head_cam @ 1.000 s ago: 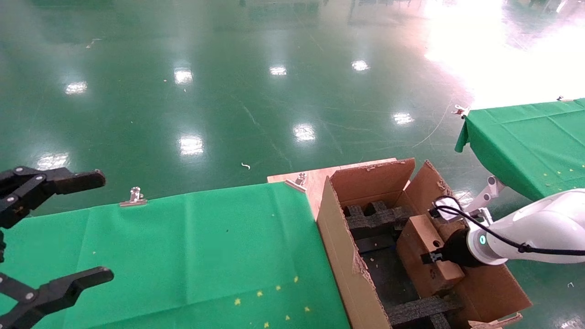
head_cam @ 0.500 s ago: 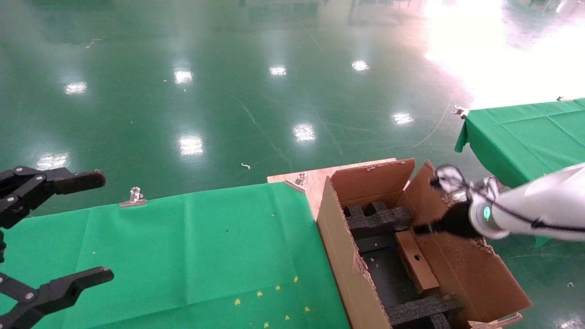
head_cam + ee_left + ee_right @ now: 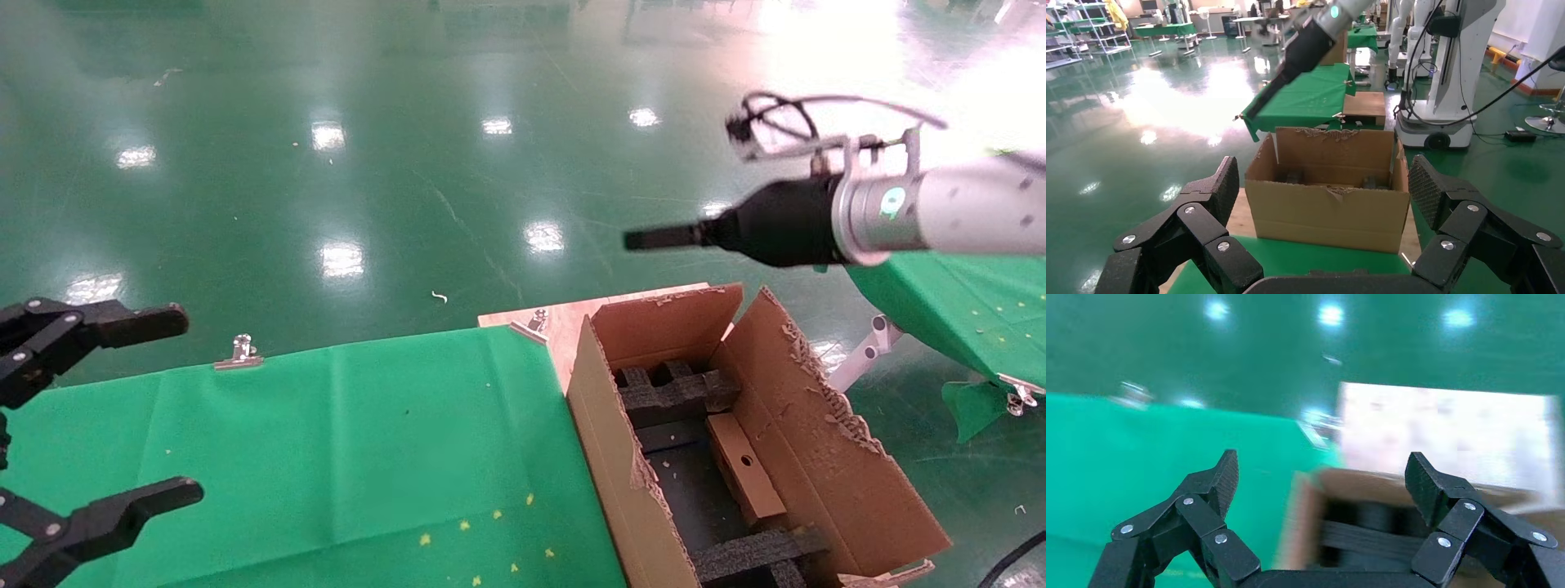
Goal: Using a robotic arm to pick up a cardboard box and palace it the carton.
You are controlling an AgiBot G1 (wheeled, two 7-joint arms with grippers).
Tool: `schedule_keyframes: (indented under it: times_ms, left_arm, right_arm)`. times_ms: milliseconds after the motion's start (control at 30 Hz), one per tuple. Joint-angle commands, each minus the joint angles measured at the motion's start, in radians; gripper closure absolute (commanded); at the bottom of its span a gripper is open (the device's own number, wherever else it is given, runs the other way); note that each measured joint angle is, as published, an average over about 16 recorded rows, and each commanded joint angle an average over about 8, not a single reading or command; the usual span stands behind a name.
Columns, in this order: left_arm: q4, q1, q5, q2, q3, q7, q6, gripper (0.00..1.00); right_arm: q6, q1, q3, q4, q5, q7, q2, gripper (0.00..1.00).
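right gripper (image 3: pixel 1321 474) hangs empty, fingers spread wide, high above the carton (image 3: pixel 825 457). cardboard box (image 3: pixel 744 478) lies inside it between black foam inserts (image 3: pixel 666 392), off the table's (image 3: pixel 327 457) right edge. it looks light and stiff; long sides suit gripping. left gripper (image 3: pixel 1324 196) waits, agape, by the left edge.

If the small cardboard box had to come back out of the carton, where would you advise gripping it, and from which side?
Grip the cardboard box across its narrow width, coming straight down from above. It lies lengthwise inside the carton between black foam inserts, so only its top is open. The right tool is open and raised above; the left tool is parked.
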Motion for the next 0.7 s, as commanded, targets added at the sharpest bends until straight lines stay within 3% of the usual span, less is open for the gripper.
schedule_keyframes:
  times_ms: [33,367,700]
  left_arm:
    - [0.000,0.000,0.000,0.000,0.000,0.000,0.000,0.00]
    - [0.000,0.000,0.000,0.000,0.000,0.000,0.000,0.00]
    - [0.000,0.000,0.000,0.000,0.000,0.000,0.000,0.00]
  right_arm:
    - [-0.013,0.020,0.029,0.003,0.070,-0.029,0.005,0.00]
    - [-0.026,0.002,0.044,-0.001,0.083,-0.042,0.003,0.00]
    - [-0.129,-0.138,0.234,-0.003,0.182,-0.249,-0.016,0.00]
